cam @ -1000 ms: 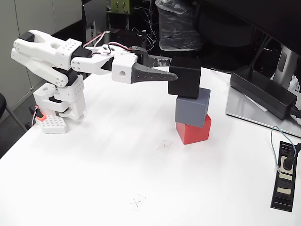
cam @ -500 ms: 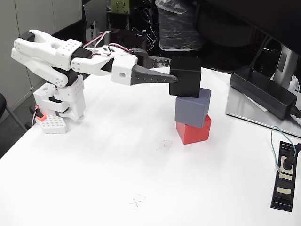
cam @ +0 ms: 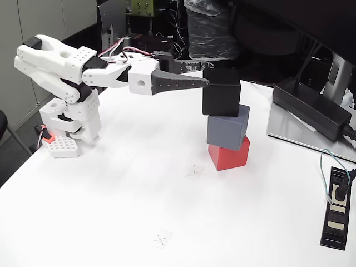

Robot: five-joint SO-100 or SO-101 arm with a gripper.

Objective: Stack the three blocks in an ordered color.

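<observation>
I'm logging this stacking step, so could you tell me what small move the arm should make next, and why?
Probably draw the pincer straight back, away from the stack. The black block already sits on the grey block, which sits on the red block, and the fingertips sit at its upper left edge, so sideways motion might topple it.

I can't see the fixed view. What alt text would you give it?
A black block tops a grey block on a red block, a slightly uneven tower on a white table. A white robot arm's gripper sits at the black block's upper left edge.
</observation>
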